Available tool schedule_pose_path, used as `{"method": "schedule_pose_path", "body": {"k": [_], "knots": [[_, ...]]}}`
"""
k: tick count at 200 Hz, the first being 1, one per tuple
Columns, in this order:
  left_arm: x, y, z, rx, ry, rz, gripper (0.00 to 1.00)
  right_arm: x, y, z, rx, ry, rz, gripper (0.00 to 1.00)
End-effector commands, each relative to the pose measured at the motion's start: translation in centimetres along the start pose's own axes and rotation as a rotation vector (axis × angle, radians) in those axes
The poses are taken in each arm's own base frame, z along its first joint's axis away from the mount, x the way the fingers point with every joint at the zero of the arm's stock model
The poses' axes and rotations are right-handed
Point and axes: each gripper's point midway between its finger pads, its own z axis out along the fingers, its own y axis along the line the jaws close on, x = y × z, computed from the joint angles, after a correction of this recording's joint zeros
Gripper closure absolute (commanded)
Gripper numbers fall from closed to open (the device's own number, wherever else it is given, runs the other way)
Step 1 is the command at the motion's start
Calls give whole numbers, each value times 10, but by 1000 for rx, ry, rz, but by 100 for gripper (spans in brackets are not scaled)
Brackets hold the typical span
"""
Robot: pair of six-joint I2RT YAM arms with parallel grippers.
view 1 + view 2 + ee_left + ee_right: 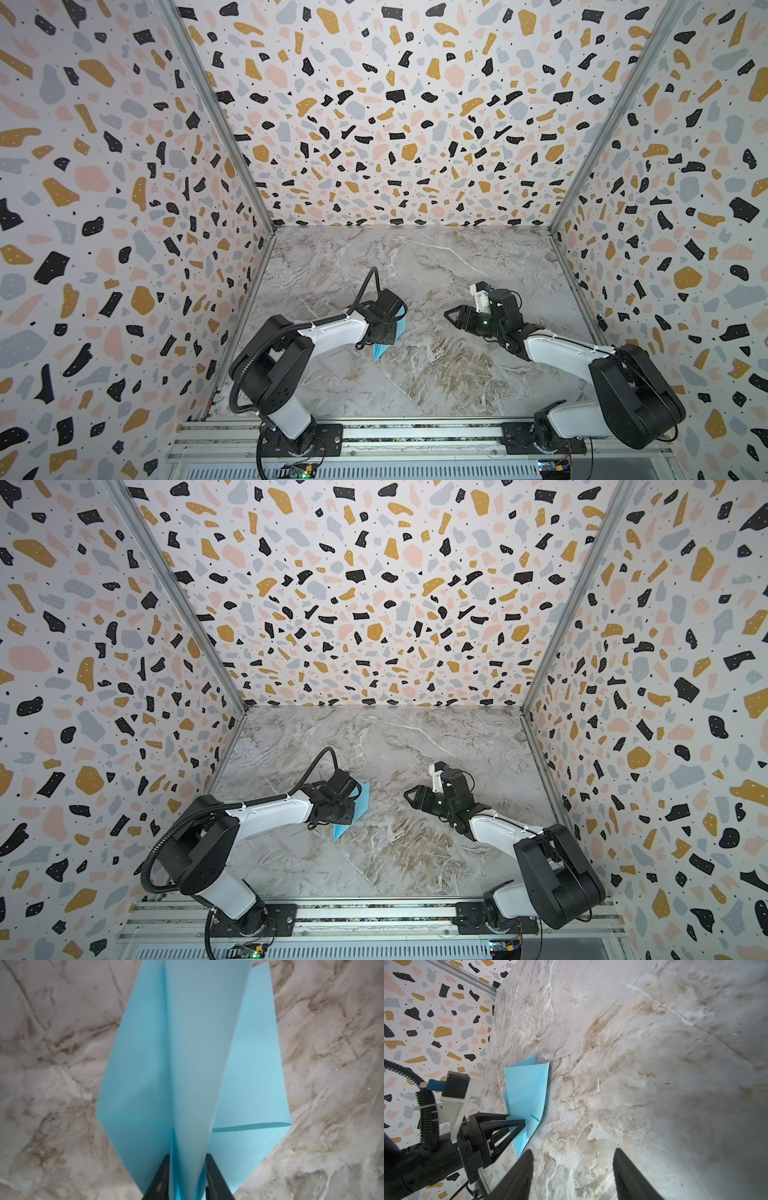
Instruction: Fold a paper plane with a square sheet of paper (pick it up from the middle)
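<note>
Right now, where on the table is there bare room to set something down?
The far half of the table, up to the back wall, is bare, and so is the near middle by the rail. It is crowded around the left end effector and the plane; the right end effector hangs over the middle right.

We are looking into a robot lab cell: terrazzo-print walls (pixel 374 104) box in a marble-look tabletop (pixel 415 257). At 6 o'clock (the near edge) an aluminium rail (pixel 415 434) carries two robot arms (pixel 332 332).
</note>
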Motion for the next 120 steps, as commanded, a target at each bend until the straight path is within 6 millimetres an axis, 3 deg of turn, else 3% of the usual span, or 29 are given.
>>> {"method": "schedule_pose_path", "body": {"k": [1,36,69,120], "knots": [[1,0,4,-15,19,24,74,2,-3,1,8,11,8,37],[6,-3,10,3,37,24,76,4,-4,2,7,16,13,37],[2,-5,11,7,23,18,86,0,-1,2,3,8,4,37],[-56,-22,-12,50,-140,-44,90,-17,-8,-5,46,-35,-30,36]]}}
